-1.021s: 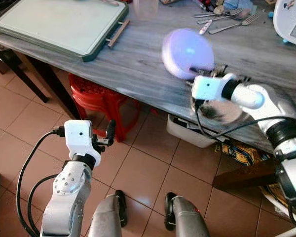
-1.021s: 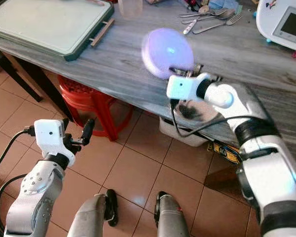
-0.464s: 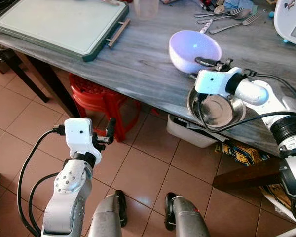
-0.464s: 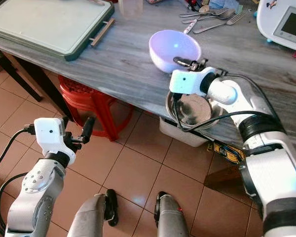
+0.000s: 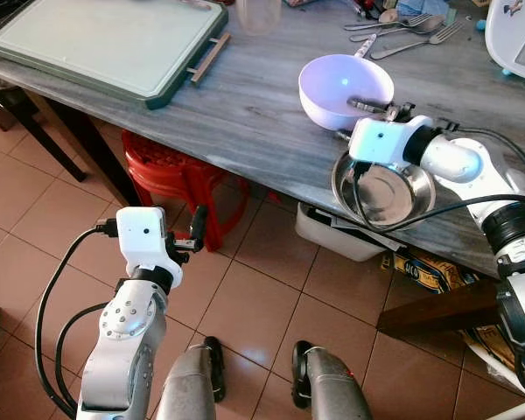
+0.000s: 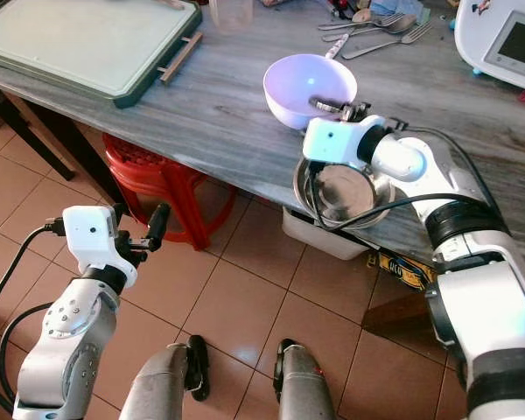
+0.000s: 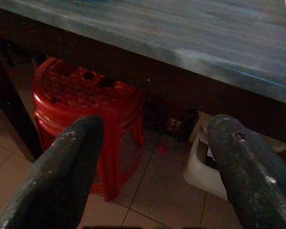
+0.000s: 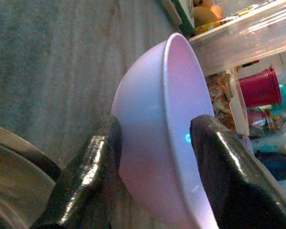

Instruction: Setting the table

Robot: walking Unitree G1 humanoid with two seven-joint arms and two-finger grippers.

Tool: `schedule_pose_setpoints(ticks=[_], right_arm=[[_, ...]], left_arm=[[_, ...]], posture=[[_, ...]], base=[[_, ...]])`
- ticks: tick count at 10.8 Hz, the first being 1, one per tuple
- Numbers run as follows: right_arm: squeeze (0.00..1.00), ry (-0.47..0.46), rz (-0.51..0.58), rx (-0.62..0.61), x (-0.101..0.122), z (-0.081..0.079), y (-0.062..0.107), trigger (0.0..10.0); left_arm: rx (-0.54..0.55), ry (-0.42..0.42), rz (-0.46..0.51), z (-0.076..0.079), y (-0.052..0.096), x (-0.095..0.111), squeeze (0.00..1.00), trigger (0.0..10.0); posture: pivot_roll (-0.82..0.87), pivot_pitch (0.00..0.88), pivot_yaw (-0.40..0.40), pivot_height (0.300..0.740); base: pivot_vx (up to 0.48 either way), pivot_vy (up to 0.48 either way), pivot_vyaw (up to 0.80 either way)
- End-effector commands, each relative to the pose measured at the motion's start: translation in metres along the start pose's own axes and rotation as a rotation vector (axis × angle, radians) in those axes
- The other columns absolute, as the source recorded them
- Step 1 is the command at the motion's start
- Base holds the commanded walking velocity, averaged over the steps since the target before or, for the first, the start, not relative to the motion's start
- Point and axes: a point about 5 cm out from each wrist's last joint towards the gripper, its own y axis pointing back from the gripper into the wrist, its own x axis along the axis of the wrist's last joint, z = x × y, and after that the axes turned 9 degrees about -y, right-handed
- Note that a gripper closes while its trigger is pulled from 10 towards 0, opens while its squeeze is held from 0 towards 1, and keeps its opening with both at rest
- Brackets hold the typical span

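Observation:
A lavender bowl (image 5: 341, 87) stands upright, mouth up, on the grey wooden table (image 5: 245, 114). My right gripper (image 5: 372, 107) is open around the bowl's near rim, one finger inside and one outside. The right wrist view shows the black fingers (image 8: 90, 171) on either side of the bowl wall (image 8: 152, 119). A steel bowl (image 5: 387, 188) lies at the table's near edge, right under my right wrist. My left gripper (image 5: 192, 232) hangs open in front of the table edge, and the left wrist view has it facing a red stool (image 7: 86, 95).
A green-rimmed board (image 5: 105, 44) lies at the table's far left. Forks and spoons (image 5: 402, 35) lie behind the bowl, with a white appliance (image 5: 516, 35) at the far right. A clear cup (image 5: 258, 13) stands at the back. A white bin (image 5: 332, 236) sits under the table.
The right gripper turned the lavender bowl from tilted, underside toward me, to mouth up and lowered it to the table beside the steel bowl. The left arm barely moved.

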Motion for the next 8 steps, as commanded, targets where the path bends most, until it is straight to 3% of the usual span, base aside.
schedule_pose_setpoints(ticks=[1,5,8], right_arm=[[1.00,-0.003,0.026,-0.002,0.004,0.004,0.000,10.0],[1.00,-0.113,0.180,-0.114,0.026,0.022,-0.001,10.0],[1.00,-0.201,0.224,-0.204,0.026,0.020,0.008,10.0]], left_arm=[[0.007,-0.008,-0.018,0.000,0.001,-0.005,0.00,10.0],[0.006,-0.009,-0.014,-0.001,0.000,-0.004,0.00,10.0],[0.007,-0.011,-0.012,-0.002,0.000,-0.003,0.00,10.0]], posture=[[0.00,0.251,-0.001,0.740],[0.00,0.248,0.005,0.740],[0.00,0.247,0.008,0.740]], base=[[0.000,0.000,0.00],[0.000,0.000,0.00],[0.000,0.000,0.00]])
